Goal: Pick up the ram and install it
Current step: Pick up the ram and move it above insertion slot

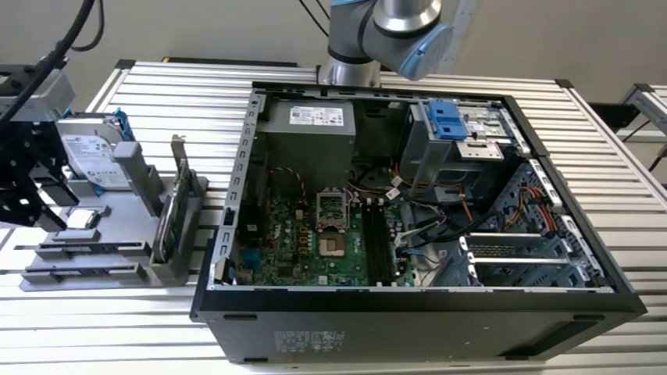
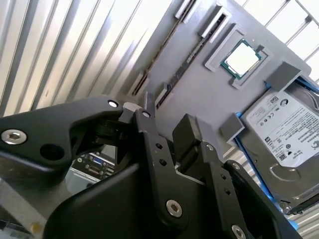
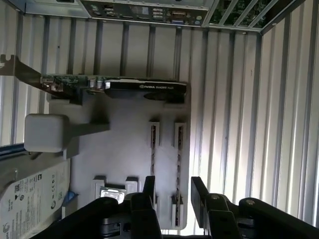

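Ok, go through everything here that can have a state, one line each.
Gripper: open, empty, over the gray holder.
Ram: on edge in a holder slot, not gripped.
Computer case: lying on its side, open.
Memory slots on the board: look empty.
Graphics card: standing on edge in the holder.
Hard drive: resting in the holder.
Processor chip: flat in its pocket.

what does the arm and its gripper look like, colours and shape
The arm is a silver-grey tube with a light blue joint cap. The gripper is matt black, built of angular linked plates with silver screw heads, ending in two narrow flat fingers. A black cable runs above it in the exterior view.
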You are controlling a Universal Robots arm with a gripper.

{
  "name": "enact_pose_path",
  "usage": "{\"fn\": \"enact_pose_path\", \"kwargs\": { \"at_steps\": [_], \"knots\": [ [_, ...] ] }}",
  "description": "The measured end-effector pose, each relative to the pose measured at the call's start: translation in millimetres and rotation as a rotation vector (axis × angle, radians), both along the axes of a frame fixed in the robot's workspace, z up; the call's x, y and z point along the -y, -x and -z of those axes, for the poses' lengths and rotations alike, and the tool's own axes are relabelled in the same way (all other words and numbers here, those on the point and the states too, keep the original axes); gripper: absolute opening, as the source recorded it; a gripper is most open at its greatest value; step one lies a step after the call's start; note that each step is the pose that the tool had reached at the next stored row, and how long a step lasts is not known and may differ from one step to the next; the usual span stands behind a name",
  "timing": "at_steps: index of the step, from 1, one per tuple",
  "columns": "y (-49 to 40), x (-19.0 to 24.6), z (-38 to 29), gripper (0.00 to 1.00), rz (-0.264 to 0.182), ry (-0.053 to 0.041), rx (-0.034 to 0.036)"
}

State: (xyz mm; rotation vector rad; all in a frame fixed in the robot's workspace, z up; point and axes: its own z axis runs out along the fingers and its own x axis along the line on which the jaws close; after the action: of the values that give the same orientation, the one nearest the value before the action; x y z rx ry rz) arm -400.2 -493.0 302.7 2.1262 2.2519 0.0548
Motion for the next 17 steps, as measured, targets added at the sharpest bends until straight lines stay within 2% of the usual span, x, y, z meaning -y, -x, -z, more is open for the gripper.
{"fn": "enact_pose_path", "kwargs": {
  "at_steps": [7,9,14,17],
  "knots": [
    [0.0,0.0,7.3,1.00,-0.004,0.0003,-0.0013],
    [-0.1,0.0,8.8,1.00,-0.005,0.0012,-0.0072],
    [0.0,0.0,13.0,1.00,-0.007,0.0025,-0.0282],
    [0.0,0.0,16.3,1.00,-0.007,0.0028,-0.0312]
  ]
}}
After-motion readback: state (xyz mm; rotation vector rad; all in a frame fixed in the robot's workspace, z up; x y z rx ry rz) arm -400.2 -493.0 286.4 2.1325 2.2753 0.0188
